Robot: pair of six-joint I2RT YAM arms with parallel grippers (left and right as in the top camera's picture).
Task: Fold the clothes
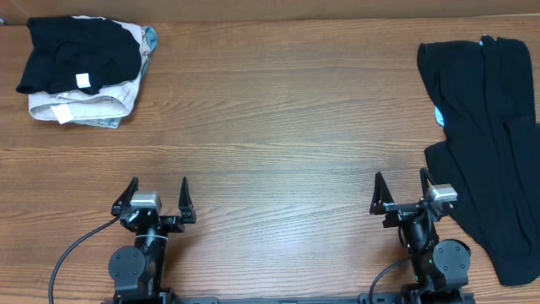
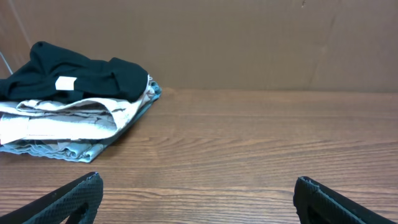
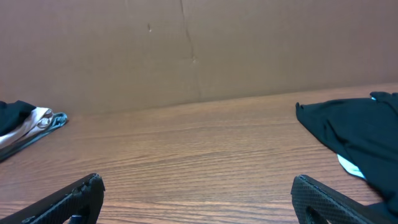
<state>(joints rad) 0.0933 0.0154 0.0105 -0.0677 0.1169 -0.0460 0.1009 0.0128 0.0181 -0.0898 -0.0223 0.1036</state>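
Note:
A pile of loose black clothes (image 1: 489, 135) lies spread at the table's right side, reaching past the right edge; it also shows at the right of the right wrist view (image 3: 354, 130). A folded black garment with a small white label (image 1: 78, 55) tops a stack at the far left, also seen in the left wrist view (image 2: 74, 74). My left gripper (image 1: 156, 196) is open and empty near the front edge (image 2: 198, 186). My right gripper (image 1: 399, 187) is open and empty (image 3: 198, 186), just left of the loose black pile.
Under the folded black garment lie folded beige (image 1: 84, 105) and pale blue-grey clothes (image 2: 68, 149). A light blue bit (image 1: 439, 116) peeks from under the loose pile. A brown cardboard wall (image 2: 249, 43) stands behind the wooden table (image 1: 278, 118).

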